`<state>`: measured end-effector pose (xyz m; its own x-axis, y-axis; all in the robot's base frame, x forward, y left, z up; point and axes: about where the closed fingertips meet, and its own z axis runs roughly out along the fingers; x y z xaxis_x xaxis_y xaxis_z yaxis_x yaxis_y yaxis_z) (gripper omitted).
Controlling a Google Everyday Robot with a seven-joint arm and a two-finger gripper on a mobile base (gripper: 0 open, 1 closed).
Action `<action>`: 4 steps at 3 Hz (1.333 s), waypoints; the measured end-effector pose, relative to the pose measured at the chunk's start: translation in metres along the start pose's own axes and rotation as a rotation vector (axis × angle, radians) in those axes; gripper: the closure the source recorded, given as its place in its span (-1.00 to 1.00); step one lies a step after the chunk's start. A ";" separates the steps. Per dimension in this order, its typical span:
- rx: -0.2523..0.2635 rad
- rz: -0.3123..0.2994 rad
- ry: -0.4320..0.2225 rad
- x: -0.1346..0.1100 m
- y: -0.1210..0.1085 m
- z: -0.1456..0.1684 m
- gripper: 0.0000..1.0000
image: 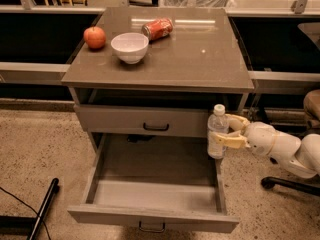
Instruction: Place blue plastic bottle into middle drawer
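The blue plastic bottle point(217, 132), whitish with a white cap, stands upright in my gripper point(231, 132), which is shut around its body. The arm reaches in from the right. The bottle hangs over the right rear corner of the open middle drawer point(155, 186), just above its right wall and in front of the closed drawer above point(142, 120). The open drawer is pulled out far and nothing shows inside it.
On the cabinet top point(200, 59) are a red apple point(94, 37), a white bowl point(130, 47) and a red soda can point(157, 28) lying on its side. A dark pole point(44, 209) lies on the floor at the left. A chair base point(290, 183) is at the right.
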<state>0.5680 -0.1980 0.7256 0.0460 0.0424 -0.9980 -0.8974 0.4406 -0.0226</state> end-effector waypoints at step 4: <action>-0.131 -0.013 -0.130 0.100 0.008 -0.062 1.00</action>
<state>0.5386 -0.2460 0.6224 0.1069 0.1570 -0.9818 -0.9454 0.3220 -0.0514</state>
